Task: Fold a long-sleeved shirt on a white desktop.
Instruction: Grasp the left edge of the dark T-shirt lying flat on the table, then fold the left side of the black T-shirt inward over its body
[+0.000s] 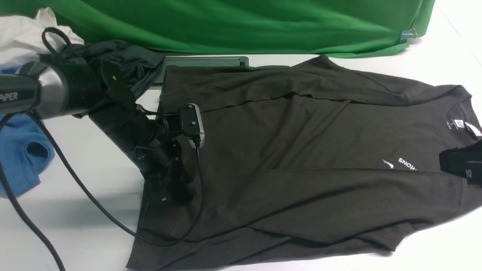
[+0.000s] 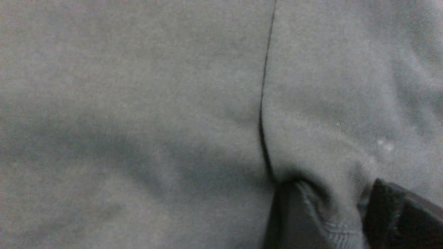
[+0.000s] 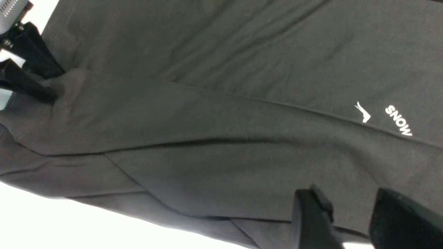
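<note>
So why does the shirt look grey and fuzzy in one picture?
The left wrist view sits so close to the shirt that it blurs and washes out to grey; the front view is sharp, showing it dark brown, with a soft shadow on the table; the right wrist view is dim on the cloth, while the table glares white.

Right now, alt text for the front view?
A dark olive-brown long-sleeved knit shirt lies flat on a matte white desktop, sleeves folded across its body, collar toward the right. The left pincer is down on its hem end; the right pincer sits by the collar. Green cloth backdrop behind.
</note>
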